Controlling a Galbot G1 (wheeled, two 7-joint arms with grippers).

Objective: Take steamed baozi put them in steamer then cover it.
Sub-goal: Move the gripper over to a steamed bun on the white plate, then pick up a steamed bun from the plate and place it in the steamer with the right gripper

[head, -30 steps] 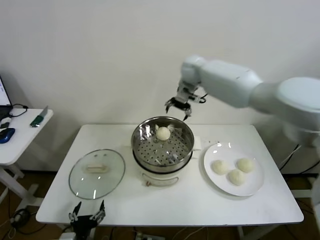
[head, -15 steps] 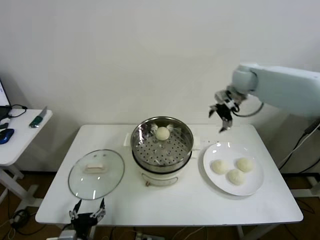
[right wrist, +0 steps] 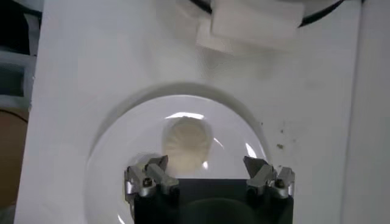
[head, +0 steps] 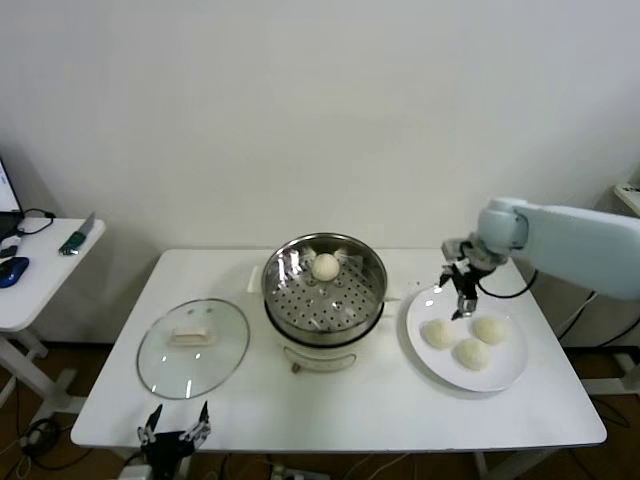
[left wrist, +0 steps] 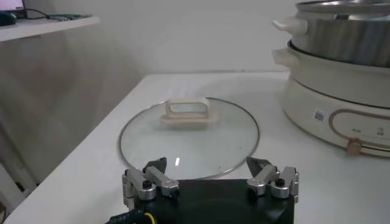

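Above the plate [head: 500, 375] near the counter's [head: 340, 410] right edge, the right claw [head: 461, 290] hovers wide over three steamed baozi [head: 438, 334]; the left claw [head: 175, 430] waits wide at the front edge.

No legible txt anywhere

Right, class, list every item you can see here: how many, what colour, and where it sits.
baozi in steamer: one, cream-white, at the far side of the perforated floor
baozi on plate: three, cream-white, grouped together
steamer: one, shiny steel on a white pot base, table centre
cover: one, clear glass with a whitish handle, flat on the table left of the steamer
plate: one, white, right of the steamer
table: one, white
side table: one, white, far left, holding small items
left gripper: open, at the near table edge before the cover
right gripper: open, above the plate
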